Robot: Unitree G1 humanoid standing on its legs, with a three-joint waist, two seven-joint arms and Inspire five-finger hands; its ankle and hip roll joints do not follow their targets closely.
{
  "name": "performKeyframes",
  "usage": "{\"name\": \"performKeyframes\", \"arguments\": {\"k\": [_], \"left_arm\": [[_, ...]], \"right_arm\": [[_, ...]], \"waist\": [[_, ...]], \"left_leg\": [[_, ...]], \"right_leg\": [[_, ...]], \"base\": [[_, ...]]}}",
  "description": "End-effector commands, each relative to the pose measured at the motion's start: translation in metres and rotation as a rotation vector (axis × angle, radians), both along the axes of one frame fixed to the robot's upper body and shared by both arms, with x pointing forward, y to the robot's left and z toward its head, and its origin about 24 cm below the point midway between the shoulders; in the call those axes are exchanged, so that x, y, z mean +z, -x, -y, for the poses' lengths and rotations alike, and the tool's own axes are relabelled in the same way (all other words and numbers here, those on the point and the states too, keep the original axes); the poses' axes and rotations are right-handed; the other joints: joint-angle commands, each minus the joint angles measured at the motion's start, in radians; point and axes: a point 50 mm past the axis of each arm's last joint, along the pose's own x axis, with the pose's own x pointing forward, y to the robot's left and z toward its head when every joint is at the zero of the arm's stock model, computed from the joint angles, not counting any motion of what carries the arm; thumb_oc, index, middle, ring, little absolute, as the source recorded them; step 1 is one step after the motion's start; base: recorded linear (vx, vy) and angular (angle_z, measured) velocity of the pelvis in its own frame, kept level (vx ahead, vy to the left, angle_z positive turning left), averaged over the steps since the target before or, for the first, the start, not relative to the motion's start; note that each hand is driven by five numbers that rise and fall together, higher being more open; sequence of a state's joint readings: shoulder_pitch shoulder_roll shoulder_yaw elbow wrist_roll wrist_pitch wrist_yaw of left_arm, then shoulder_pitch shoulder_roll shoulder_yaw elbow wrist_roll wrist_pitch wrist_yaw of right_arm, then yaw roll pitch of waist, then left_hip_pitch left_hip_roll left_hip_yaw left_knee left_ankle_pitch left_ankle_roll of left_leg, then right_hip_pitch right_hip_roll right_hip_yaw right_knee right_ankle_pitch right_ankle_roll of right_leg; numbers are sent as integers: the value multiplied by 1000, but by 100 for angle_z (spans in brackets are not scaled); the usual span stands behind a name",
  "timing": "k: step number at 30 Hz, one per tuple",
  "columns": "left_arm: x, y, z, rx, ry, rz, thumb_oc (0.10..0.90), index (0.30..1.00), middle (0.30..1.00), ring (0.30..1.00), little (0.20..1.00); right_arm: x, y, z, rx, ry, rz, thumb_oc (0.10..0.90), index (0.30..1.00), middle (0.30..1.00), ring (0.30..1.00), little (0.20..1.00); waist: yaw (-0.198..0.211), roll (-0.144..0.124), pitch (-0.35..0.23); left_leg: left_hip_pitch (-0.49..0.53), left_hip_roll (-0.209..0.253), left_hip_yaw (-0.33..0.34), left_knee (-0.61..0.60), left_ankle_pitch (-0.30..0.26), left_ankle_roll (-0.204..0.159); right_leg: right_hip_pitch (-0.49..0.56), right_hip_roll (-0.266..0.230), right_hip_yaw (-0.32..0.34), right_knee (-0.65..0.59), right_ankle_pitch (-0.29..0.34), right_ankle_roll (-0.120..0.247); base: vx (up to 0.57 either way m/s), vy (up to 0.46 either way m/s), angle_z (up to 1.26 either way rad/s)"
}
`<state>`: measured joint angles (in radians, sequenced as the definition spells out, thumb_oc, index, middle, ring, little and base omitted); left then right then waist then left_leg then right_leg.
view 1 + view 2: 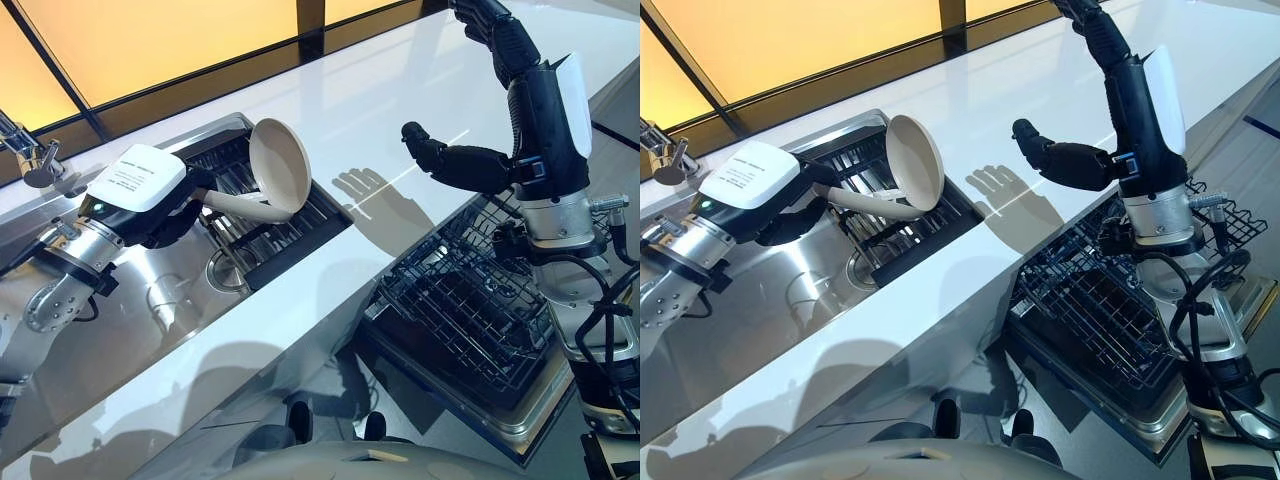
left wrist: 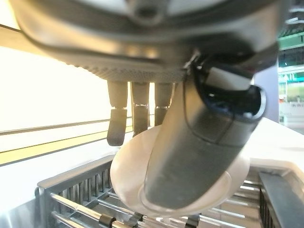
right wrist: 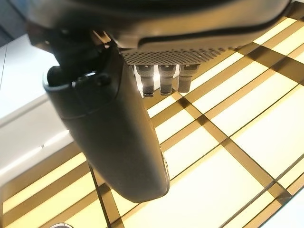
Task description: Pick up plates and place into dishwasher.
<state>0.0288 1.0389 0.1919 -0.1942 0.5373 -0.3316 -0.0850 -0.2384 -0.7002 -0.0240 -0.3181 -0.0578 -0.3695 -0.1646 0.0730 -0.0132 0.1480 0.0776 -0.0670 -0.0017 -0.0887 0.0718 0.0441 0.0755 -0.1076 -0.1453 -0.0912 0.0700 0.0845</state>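
A cream pan (image 1: 280, 162) is held tilted on its edge above the ribbed drying rack (image 1: 300, 232) at the sink's far end. My left hand (image 1: 165, 212) is shut on the pan's handle. In the left wrist view its thumb (image 2: 199, 142) lies in front of the pan and its fingers (image 2: 140, 108) are at the handle, short of the pan's bowl. My right hand (image 1: 535, 120) is raised above the white counter, open and holding nothing, fingers pointing up and thumb (image 1: 455, 165) sticking out. Below it the dishwasher's dark wire rack (image 1: 455, 310) is pulled out.
A steel sink (image 1: 150, 300) with a drain lies under my left arm, a tap (image 1: 30, 155) at its far left corner. The white counter (image 1: 400, 90) runs between the sink and the dishwasher. The open dishwasher door edge (image 1: 500, 420) juts out at lower right.
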Motion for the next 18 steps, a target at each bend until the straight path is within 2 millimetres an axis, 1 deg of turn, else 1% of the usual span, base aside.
{"name": "performKeyframes", "arguments": {"k": [1,8,18], "left_arm": [[66,-9,6,-47,85,277,100,300,300,300,200],[67,-12,4,-43,95,256,100,300,300,300,200],[65,-12,0,-23,61,236,100,300,300,300,200]], "right_arm": [[40,6,-1,50,16,172,800,900,900,900,900],[41,5,1,44,11,161,800,900,900,900,900],[44,7,2,54,-15,180,800,900,900,900,900]], "waist": [[-29,64,-95],[-37,65,-94],[-30,65,-88]], "left_leg": [[50,-32,-13,6,-139,6],[56,-34,-18,9,-142,12],[43,-45,-71,30,-142,21]], "right_leg": [[26,111,-34,88,-155,-13],[25,113,-12,93,-156,-14],[13,115,27,103,-147,-17]], "base": [[0,0,0],[0,0,0],[-6,-1,-1]]}}
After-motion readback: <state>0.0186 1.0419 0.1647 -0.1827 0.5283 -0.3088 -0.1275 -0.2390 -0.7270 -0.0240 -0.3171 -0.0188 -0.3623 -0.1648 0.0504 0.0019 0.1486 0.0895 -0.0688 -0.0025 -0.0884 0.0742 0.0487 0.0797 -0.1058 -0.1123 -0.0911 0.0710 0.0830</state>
